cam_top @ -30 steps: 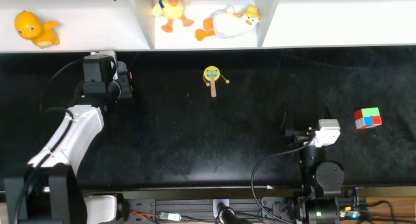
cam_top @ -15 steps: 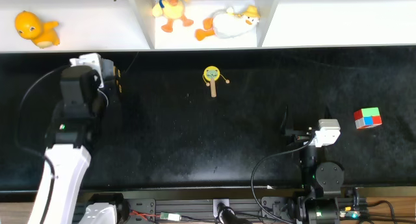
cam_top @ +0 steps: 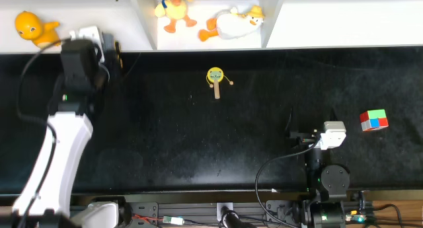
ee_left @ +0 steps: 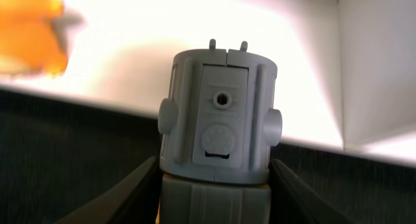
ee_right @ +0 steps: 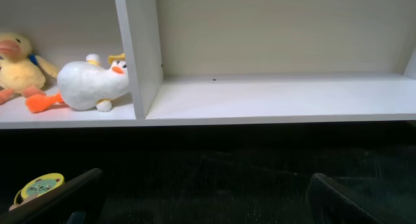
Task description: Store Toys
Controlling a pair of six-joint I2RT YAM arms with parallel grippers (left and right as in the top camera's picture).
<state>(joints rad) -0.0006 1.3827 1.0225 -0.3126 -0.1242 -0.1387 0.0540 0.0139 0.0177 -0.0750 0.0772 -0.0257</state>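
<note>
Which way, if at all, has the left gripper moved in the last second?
Yes. Holding the grey robot toy, the left gripper moved up the top view and left, to the front edge of the white shelf, nearer the orange duck.

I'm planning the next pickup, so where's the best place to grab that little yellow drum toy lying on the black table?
I'd take the drum toy by its wooden handle, straight down from above, closing across the stick. It lies flat, and the slim handle juts clear of the round head toward the arms' bases.
</note>
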